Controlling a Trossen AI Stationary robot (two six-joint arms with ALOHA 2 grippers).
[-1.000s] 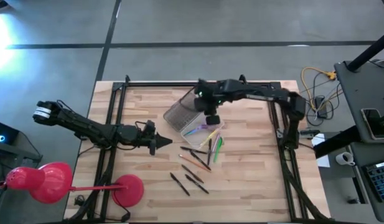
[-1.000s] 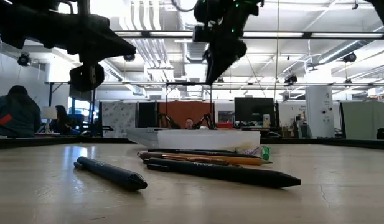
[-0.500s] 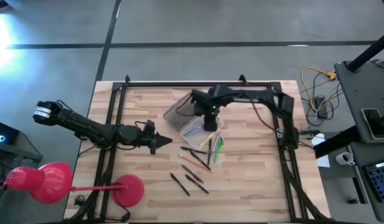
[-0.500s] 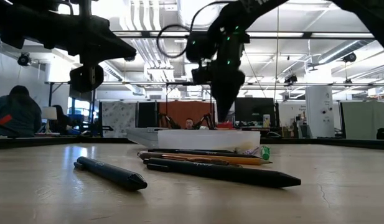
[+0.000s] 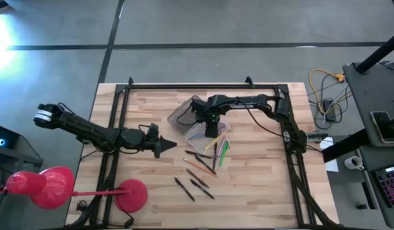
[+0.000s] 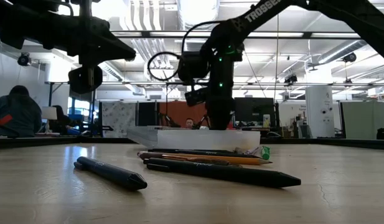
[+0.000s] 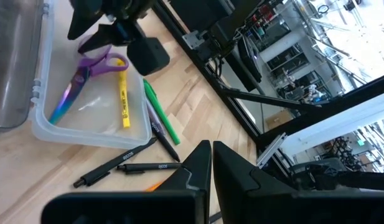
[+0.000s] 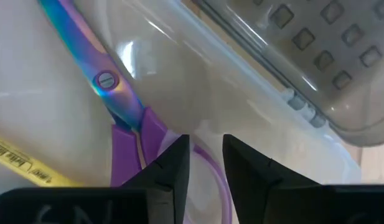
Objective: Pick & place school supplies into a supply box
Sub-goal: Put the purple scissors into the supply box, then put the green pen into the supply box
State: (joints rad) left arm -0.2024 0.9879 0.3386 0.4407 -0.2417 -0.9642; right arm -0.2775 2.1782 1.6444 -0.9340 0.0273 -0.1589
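The supply box [image 5: 198, 135] lies open at mid-table, its dimpled lid [image 8: 316, 50] flipped back on the far-left side. Inside lie purple-handled scissors [image 7: 73, 87] with iridescent blades and a yellow marker [image 7: 123, 99]. My right gripper [image 5: 211, 131] reaches down into the box; its fingers are a narrow gap apart at the scissors' handle end [image 8: 206, 155]. Loose black, orange and green pens [image 5: 203, 167] lie flat on the table near the box. My left gripper [image 5: 171, 145] hovers shut to the left of them. My right gripper comes from above, pointing down into the box. Its fingertips [image 8: 241, 163] stand on either side of the thin purple handle loop [image 8: 201, 152] of the scissors, which lie flat on the box floor. Whether the fingers touch the loop, I cannot tell.
A green pen [image 7: 160, 112] and black pens [image 7: 123, 160] lie just outside the box's near wall [image 7: 86, 134]. Black frame rails [image 5: 113, 128] border the table. A red lamp [image 5: 43, 188] stands at the near-left corner. A person [image 6: 17, 112] sits in the room behind.
My right gripper has come down from well above the box into it, shifting slightly toward the table's left and near edge. The scissors and marker have stayed where they lay.
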